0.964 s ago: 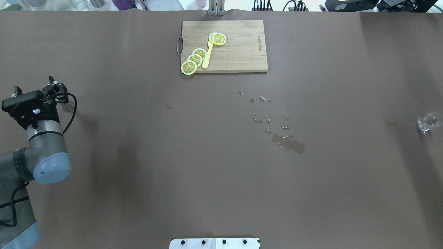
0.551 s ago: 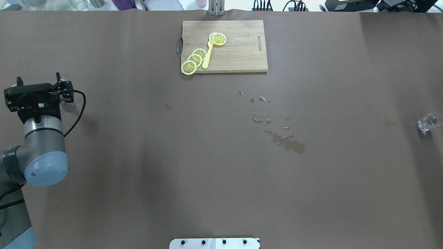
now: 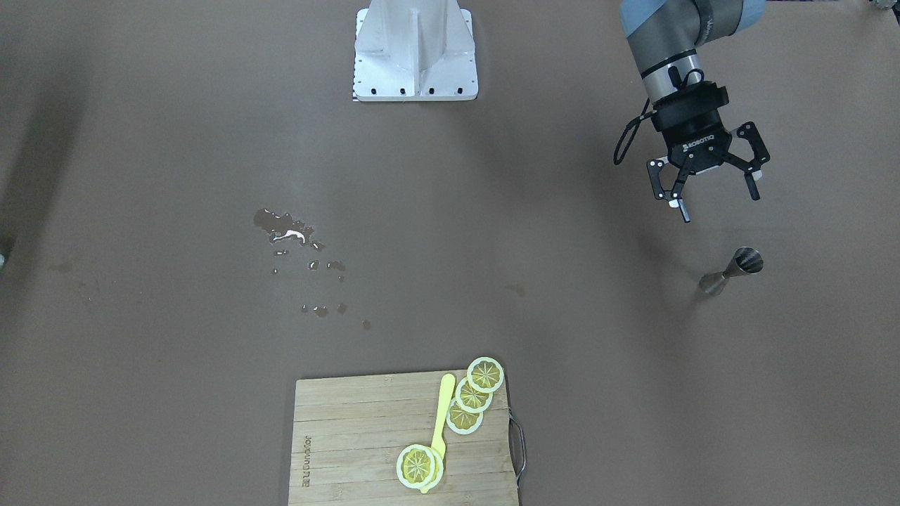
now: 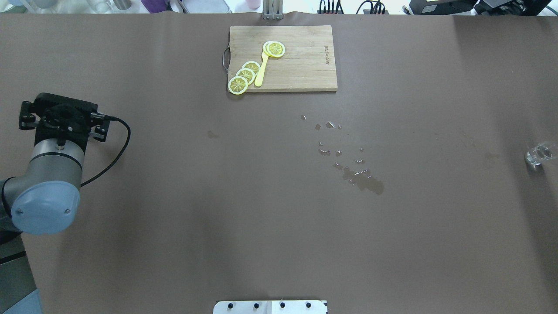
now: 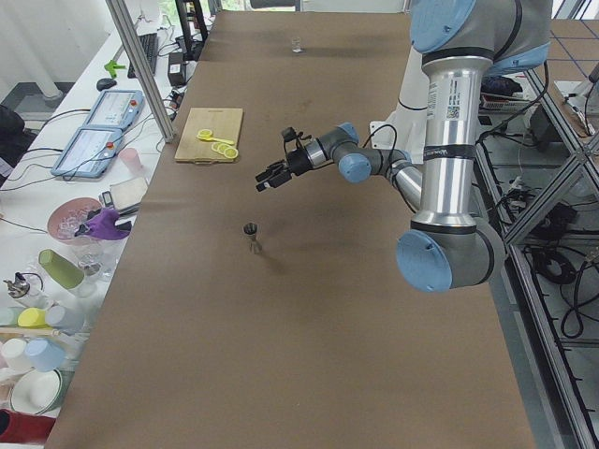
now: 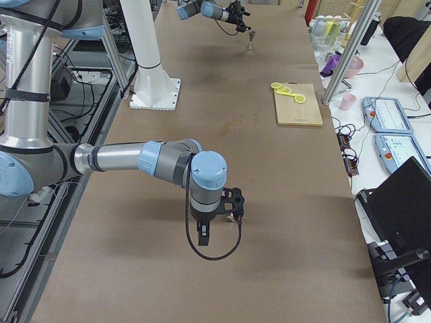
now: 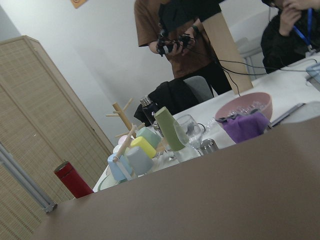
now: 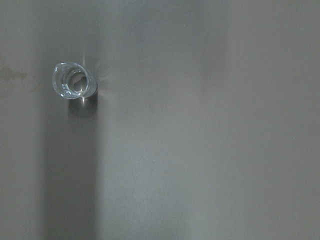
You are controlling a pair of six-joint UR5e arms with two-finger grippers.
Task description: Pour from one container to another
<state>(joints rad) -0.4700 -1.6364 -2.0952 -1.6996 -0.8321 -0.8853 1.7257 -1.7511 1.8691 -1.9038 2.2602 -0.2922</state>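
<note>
The left gripper (image 3: 717,200) hangs above the brown table (image 3: 140,386), jaws spread wide, nothing between them. In the front-facing view, the small grey stainless-steel hourglass jigger (image 3: 733,270) stands upright on the table at about six o'clock of that gripper, near it but apart. The small clear glass cup (image 4: 539,155) stands well away, at the overhead view's three o'clock edge. The right gripper (image 6: 230,202) shows only from the side, so I cannot tell how its jaws stand. A wooden cutting board (image 4: 296,65) with yellow lemon slices (image 4: 245,75) lies at twelve o'clock overhead, and wet patches (image 4: 362,179) lie at about five o'clock of it.
</note>
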